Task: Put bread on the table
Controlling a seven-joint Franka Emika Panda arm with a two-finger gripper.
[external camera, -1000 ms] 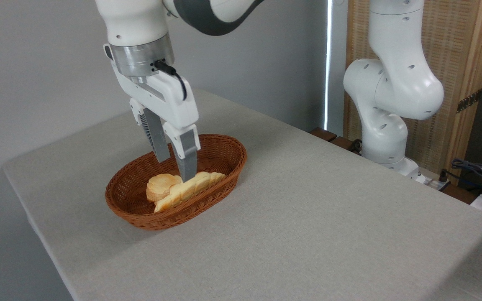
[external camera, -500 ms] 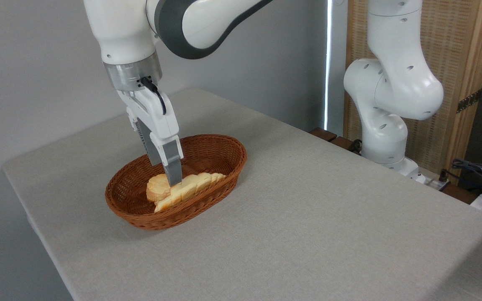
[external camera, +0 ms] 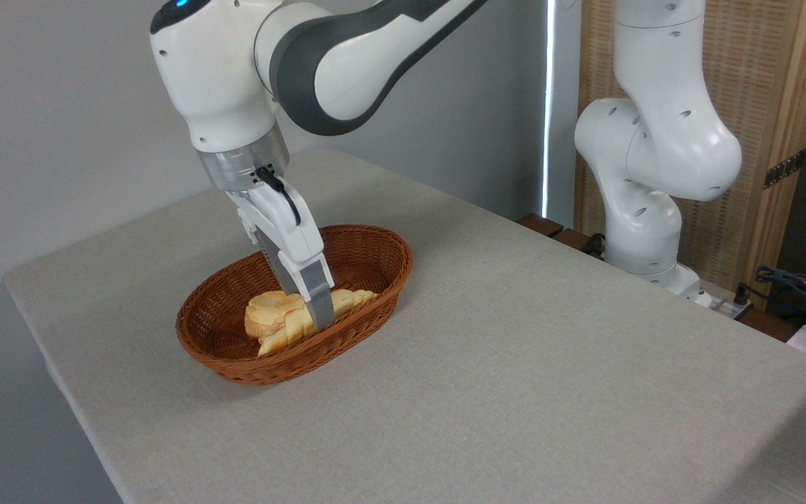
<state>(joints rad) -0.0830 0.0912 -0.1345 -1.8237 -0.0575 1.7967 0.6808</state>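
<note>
The bread, a long golden ridged loaf, lies inside the brown wicker basket along its near wall, on the grey table. My gripper reaches down into the basket at the loaf's middle. I see it edge-on: one grey finger stands in front of the loaf and partly hides the other, behind it to the left, so the gap between them does not show. The loaf still rests in the basket.
A small round bun sits in the basket against the loaf's left end. The arm's white base stands at the table's far right edge, with cables beside it. A wall lies behind the table.
The gripper, open with the gap between its fingers showing a second ago, turned edge-on, then shifted right and lower onto the loaf's middle. The loaf and bun have not moved.
</note>
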